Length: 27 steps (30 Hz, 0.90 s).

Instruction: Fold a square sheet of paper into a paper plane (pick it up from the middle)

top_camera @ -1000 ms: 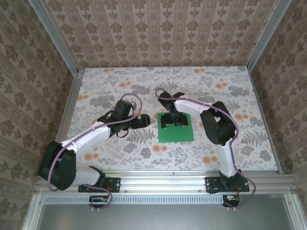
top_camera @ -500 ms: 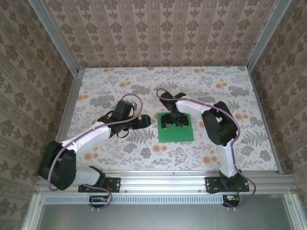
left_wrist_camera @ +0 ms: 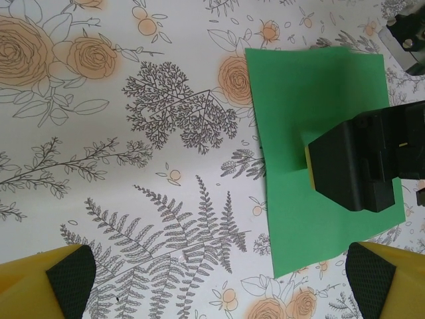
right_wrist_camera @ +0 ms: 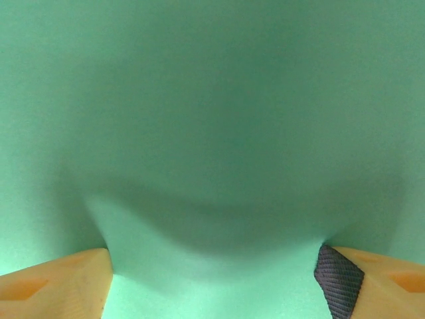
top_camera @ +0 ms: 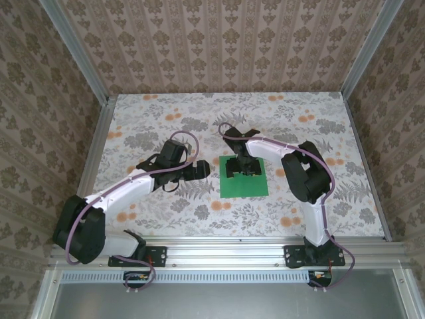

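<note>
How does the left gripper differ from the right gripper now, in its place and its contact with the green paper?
Place: the left gripper hangs over the bare table beside the square sheet of paper; the right gripper stands on the sheet's middle.
Contact: the right gripper's fingertips press on the paper; the left gripper touches nothing.
Shared: both stand open, and neither holds the sheet.
</note>
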Available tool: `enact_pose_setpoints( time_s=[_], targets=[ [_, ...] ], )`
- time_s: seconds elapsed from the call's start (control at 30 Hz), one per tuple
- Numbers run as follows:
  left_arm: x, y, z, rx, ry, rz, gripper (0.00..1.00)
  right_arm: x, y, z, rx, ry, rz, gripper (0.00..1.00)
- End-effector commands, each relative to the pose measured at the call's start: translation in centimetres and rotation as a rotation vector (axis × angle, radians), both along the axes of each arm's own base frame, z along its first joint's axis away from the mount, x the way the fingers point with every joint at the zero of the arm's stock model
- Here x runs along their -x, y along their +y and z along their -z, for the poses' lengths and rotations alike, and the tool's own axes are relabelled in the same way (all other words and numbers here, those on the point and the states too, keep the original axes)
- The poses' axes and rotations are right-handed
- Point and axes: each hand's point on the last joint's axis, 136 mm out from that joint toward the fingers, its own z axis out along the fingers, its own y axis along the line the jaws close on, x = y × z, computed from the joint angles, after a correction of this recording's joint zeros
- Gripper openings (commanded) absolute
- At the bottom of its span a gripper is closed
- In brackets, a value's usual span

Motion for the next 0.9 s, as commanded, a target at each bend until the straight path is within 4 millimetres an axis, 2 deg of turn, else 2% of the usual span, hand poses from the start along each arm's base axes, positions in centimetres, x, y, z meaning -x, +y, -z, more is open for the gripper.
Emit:
enact_pose_setpoints(
  time_s=[0.0,0.27,0.37,0.5,0.6,0.77,0.87],
  targets=[
    [-0.5,-0.3,-0.9,-0.011,-0.024,0.009,1.0,2.4,-1.1,3.0,0.045,0.118,-0.01,0.82],
    [-0.7,0.1,-1.6,-0.019,-0.06,0.005,1.0,1.9,-1.2,1.7,0.066,0.113,-0.021,0.73],
    [-0.4,0.2,-1.8,-0.012,-0.069,0.007,1.0,1.7,-1.2,1.1,0.072,0.113,-0.026,0.65],
    [0.1,0.4,-1.9,-0.002,-0.074,0.012,1.0,1.4,-1.3,0.0,0.084,0.103,-0.026,0.63],
    [0.5,0.6,-1.8,0.001,-0.075,0.021,1.0,1.2,-1.3,-0.9,0.08,0.084,-0.015,0.55],
    [1.1,0.9,-2.0,-0.001,-0.087,0.039,1.0,1.1,-1.0,-2.2,0.055,0.066,-0.004,0.54],
    [1.4,1.2,-2.1,-0.003,-0.088,0.036,1.0,1.1,-1.1,-2.8,0.053,0.06,-0.002,0.5]
  ],
)
